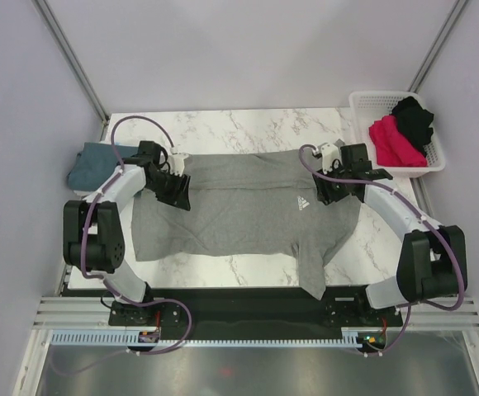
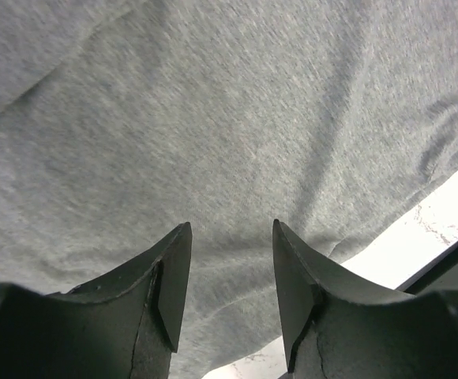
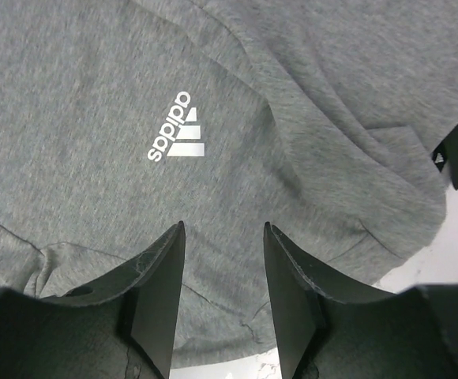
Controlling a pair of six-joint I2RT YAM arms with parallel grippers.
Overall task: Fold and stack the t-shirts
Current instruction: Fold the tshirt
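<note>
While the grey t-shirt (image 1: 239,216) lies flat on the table (image 1: 248,124), long axis running left to right, the left gripper (image 1: 180,196) and right gripper (image 1: 334,195) hang spread and empty over its far half, one toward each end.

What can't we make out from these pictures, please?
- Teal shirt: top view, partly behind the left arm; folding unclear.
- Basket: top view, pink shirt and black shirt bunched, too small to count.
- Grey shirt: wrist views cut off its edges.
</note>
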